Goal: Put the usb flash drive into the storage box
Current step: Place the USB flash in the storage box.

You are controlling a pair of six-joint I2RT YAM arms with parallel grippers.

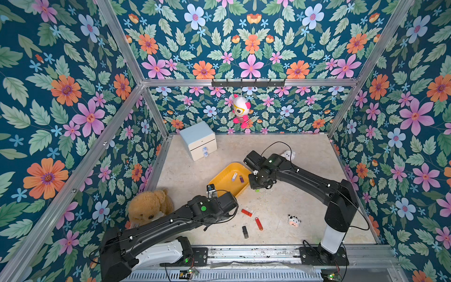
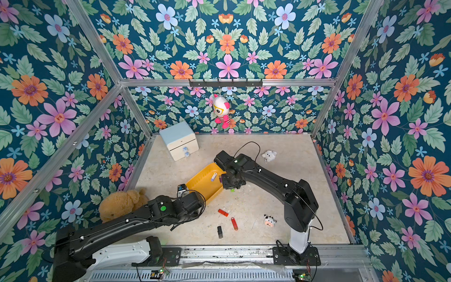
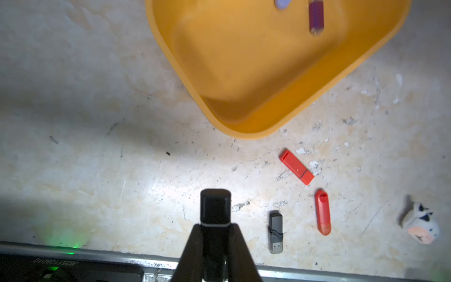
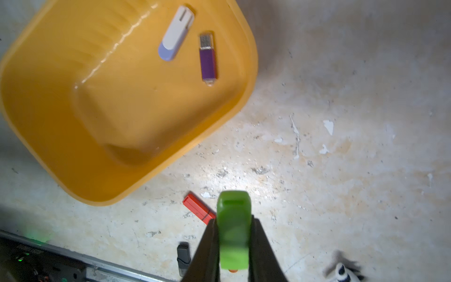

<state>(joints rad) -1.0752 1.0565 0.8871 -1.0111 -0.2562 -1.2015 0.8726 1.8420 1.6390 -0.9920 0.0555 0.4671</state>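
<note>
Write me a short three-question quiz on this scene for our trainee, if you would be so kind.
1. True or false: the storage box holds three flash drives.
2. Which colour is the flash drive shut in the right jaws? A red, B green, C purple.
3. How many flash drives lie loose on the table?
Key: 1 false, two: the white drive and the purple drive. 2 B. 3 three: red capped drive, red oblong drive, grey drive.
</note>
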